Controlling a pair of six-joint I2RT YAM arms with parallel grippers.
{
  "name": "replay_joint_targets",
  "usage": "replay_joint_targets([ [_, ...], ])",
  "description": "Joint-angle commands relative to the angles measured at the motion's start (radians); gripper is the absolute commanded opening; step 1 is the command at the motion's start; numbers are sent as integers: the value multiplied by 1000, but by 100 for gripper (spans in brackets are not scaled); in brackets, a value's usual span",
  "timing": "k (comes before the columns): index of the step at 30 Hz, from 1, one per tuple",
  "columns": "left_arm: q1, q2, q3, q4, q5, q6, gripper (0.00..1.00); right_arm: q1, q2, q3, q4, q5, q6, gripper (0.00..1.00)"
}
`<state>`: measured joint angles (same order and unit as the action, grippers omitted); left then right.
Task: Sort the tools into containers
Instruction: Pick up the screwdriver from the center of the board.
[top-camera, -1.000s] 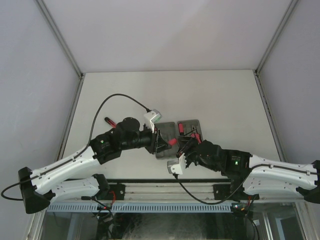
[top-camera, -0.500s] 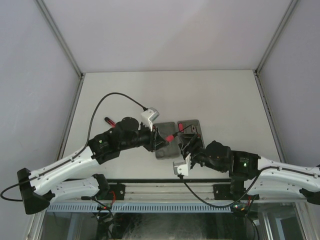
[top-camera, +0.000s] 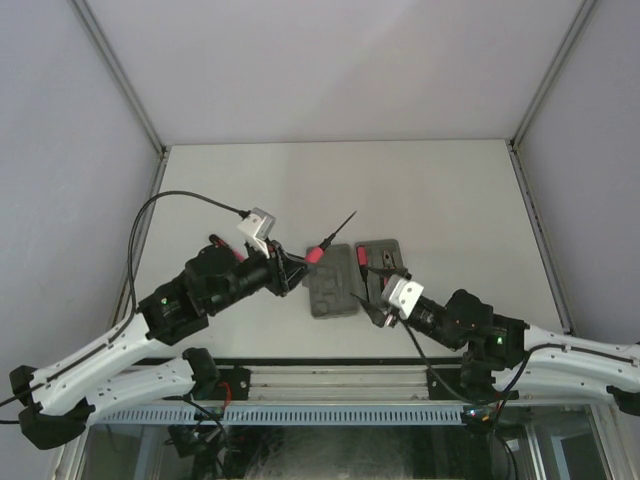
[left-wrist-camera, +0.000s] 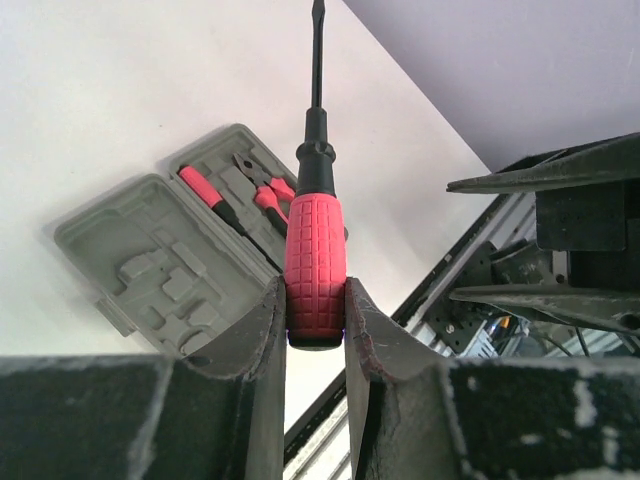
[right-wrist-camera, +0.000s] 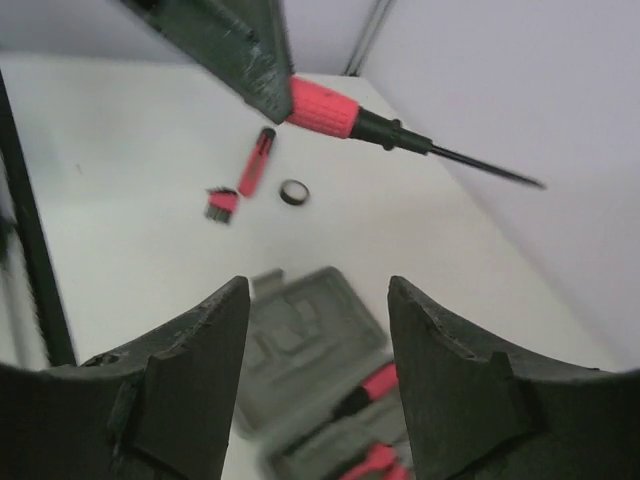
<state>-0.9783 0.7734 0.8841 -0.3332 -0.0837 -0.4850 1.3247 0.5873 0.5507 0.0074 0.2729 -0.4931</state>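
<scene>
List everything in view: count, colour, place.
held screwdriver: 1, red handle, black shaft, in the air over the table
left tray: 1, grey, table centre, recesses bare
right tray: 1, grey, against left tray
pliers: 1, red-black, in right tray
second screwdriver: 1, red-black, in right tray beside pliers
red tool: 1, red-black, loose on table left of trays
small piece: 1, red-black, beside red tool
ring: 1, dark, beside red tool
table: 1, white
left gripper: 1, black, shut on held screwdriver
right gripper: 1, black, open, empty, near the trays
</scene>
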Motion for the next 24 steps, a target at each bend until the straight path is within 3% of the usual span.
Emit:
replay_joint_targets([
  [1, 7, -47, -46, 91, -60, 7, 0, 7, 35, -4, 173, 152, 520, 57],
  [6, 7, -84, -69, 120, -64, 7, 0, -14, 94, -4, 169, 339, 963, 49],
  [11, 7, -96, -80, 132, -62, 13, 0, -70, 119, -3, 206, 329, 1266, 49],
  [18, 7, -86, -88, 147, -41, 16, 0, -143, 169, -4, 330, 261, 1541, 50],
  [24, 7, -79, -98, 159, -27, 11, 0, -170, 257, -4, 493, 206, 1599, 48],
])
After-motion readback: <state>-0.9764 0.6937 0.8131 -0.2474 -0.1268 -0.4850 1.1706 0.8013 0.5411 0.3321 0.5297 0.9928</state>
